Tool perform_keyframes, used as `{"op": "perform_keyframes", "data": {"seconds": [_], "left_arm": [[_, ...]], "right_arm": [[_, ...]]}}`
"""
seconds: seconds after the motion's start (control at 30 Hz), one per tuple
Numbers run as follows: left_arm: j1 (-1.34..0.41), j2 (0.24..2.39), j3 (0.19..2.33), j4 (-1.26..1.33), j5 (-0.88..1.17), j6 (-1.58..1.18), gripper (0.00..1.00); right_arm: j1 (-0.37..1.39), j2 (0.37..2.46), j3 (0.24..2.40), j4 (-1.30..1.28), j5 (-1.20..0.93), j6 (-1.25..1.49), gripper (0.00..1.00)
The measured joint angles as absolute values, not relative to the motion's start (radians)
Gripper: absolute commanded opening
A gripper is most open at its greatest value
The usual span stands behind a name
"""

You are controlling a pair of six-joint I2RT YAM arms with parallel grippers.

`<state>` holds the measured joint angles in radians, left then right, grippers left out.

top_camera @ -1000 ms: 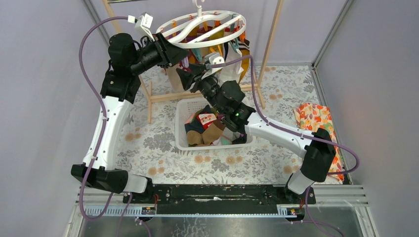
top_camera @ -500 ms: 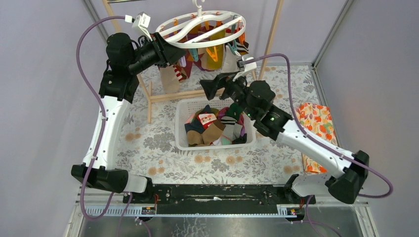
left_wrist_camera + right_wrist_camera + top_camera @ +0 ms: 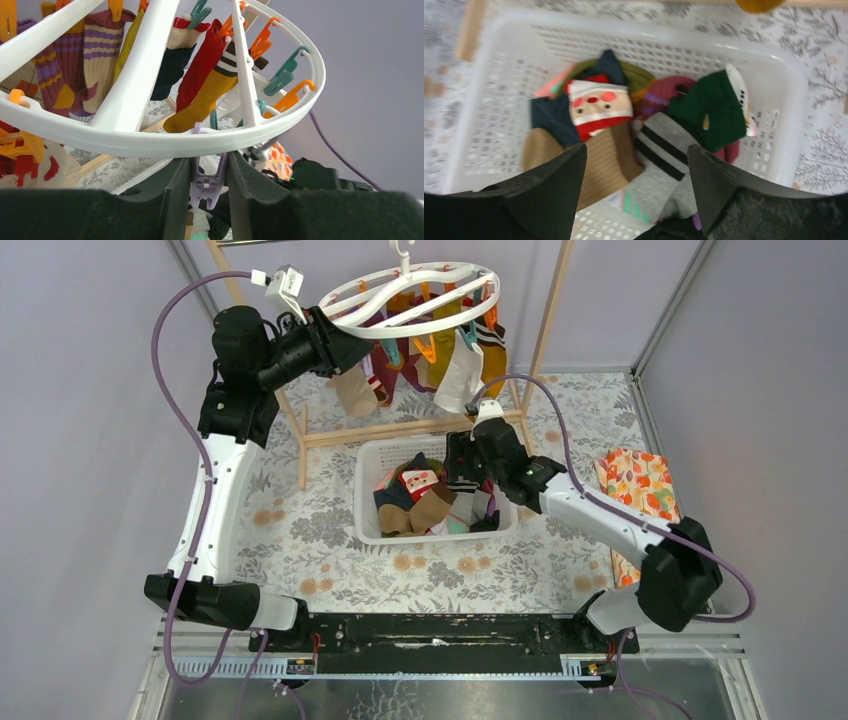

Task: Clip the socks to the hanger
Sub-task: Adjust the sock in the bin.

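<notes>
Your left gripper (image 3: 210,164) is up at the hanger (image 3: 150,142). Both fingers (image 3: 172,200) are squeezed against a lilac clip (image 3: 206,182) that dangles just under the ring's near rim, so it's clamped on that clip. Past the rim, socks (image 3: 200,95) hang inside the ring: a mustard one with dark stripes, a red one touching it, a navy one, and a couple of maroon-and-tan striped ones off to the left. Teal and orange clips sit along the far rim.

Your right gripper (image 3: 636,150) is spread wide open and hangs low over the white basket (image 3: 774,75) in the middle of the table (image 3: 300,530). Right under it the rest of the pile lies in a heap. There's a Santa sock (image 3: 599,107) with a tan sock (image 3: 604,165) against its lower edge, and a grey sock (image 3: 659,150) with black stripes between the fingertips. A green sock (image 3: 716,110) lies toward the basket's right wall.

In the top view the hanger hangs at the far end, between the posts of the wooden rack (image 3: 400,430), up and behind the basket. The two grippers are well apart. A floral cloth (image 3: 640,485) lies by the table's right edge.
</notes>
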<state>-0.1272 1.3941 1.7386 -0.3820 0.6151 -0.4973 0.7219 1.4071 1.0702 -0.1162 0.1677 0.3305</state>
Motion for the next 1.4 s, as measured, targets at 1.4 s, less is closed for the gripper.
{"op": "perform_keyframes", "data": {"seconds": [1.4], "left_arm": [[-0.127,1.394,1.739,-0.398,0.632,-0.471,0.0]], "right_arm": [[0.612,1.552,1.015,-0.131,0.324,0.557,0.68]]}}
